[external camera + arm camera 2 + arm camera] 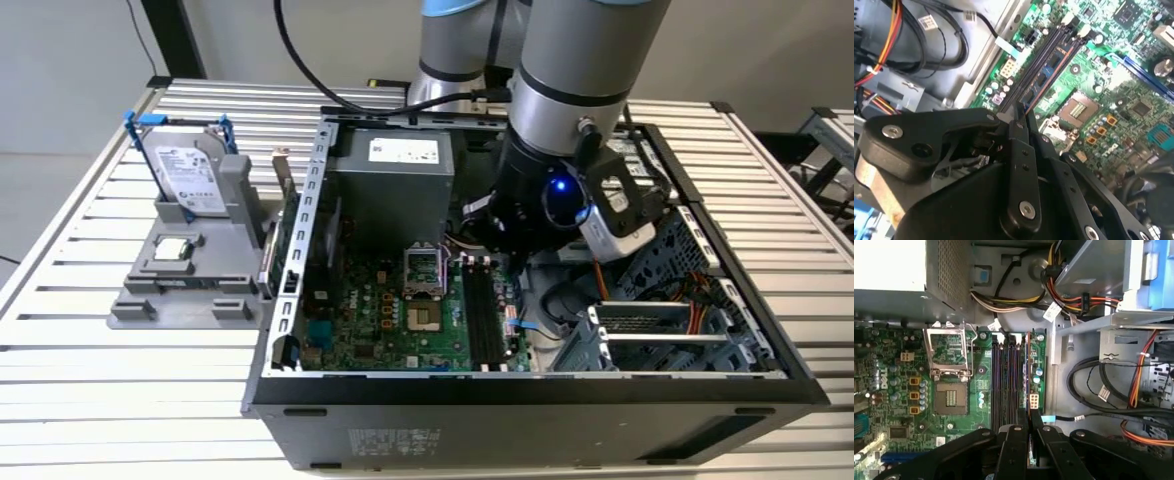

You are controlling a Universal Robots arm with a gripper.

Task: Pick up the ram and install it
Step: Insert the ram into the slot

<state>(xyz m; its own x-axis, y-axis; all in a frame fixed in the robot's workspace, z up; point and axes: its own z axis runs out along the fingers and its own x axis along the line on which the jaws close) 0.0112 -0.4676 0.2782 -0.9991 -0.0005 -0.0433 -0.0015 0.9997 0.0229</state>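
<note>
Black gripper (1029, 440) sits low over the motherboard's (954, 440) memory slots (1006, 375), its jaws clenched on the ram (1027, 375), a thin blue stick standing on edge in line with the slots. At the board's ten o'clock in the exterior view stands the hard drive (180, 175) on the table (80, 350)

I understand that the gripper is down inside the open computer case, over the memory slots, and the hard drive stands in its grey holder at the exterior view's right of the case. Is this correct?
One detail is wrong. In the exterior view the hard drive stands in its grey holder at that view's left of the computer case. The gripper is indeed over the memory slots.
</note>
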